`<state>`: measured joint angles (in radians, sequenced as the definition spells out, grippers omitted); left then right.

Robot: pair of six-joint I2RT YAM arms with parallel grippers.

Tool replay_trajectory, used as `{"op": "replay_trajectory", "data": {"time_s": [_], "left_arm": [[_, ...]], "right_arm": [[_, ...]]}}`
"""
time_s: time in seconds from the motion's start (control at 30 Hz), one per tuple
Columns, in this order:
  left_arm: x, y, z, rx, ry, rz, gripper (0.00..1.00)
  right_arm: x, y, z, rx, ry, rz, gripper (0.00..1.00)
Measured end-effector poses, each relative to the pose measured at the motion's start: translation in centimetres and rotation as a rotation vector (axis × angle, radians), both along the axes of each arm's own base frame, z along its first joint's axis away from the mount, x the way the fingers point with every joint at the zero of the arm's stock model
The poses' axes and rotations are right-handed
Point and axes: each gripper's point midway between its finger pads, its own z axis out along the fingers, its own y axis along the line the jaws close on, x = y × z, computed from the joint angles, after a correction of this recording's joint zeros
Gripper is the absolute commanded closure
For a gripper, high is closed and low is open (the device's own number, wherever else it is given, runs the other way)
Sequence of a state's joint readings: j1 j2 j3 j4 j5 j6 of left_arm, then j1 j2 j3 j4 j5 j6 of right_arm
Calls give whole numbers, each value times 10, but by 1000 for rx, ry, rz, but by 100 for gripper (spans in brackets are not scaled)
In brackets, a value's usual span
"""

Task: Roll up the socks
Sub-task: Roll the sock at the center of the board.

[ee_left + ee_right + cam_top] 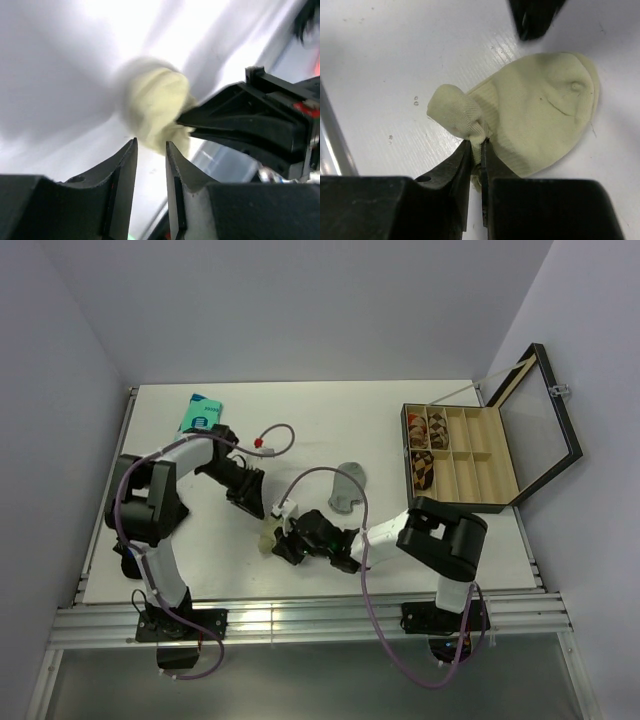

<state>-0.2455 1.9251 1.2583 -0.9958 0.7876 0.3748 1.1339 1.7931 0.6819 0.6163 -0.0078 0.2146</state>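
The pale beige sock lies flat on the white table with one edge bunched into a fold. My right gripper is shut on that bunched fold. In the top view the beige sock sits between the two grippers, the right gripper at its right side. My left gripper hovers just above and behind it, jaws a little apart and empty. In the left wrist view the left gripper faces the blurred sock and the right gripper's fingers. The grey sock lies apart, further back.
A teal flat packet lies at the back left. An open wooden compartment box with its lid up stands at the right, with patterned items in its left cells. The metal table rail runs along the near edge.
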Motion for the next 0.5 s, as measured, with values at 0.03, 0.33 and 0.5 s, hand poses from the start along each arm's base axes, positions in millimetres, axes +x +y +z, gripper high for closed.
{"op": "replay_trajectory", "data": {"time_s": [0.03, 0.33, 0.5], "left_arm": [[8, 3, 3, -2, -32, 23, 67], [48, 40, 31, 90, -459, 163, 65], [55, 46, 53, 123, -722, 137, 61]], "right_arm": [[1, -1, 0, 16, 29, 9, 98], [10, -4, 0, 107, 316, 94, 97], [14, 3, 0, 149, 485, 142, 97]]}}
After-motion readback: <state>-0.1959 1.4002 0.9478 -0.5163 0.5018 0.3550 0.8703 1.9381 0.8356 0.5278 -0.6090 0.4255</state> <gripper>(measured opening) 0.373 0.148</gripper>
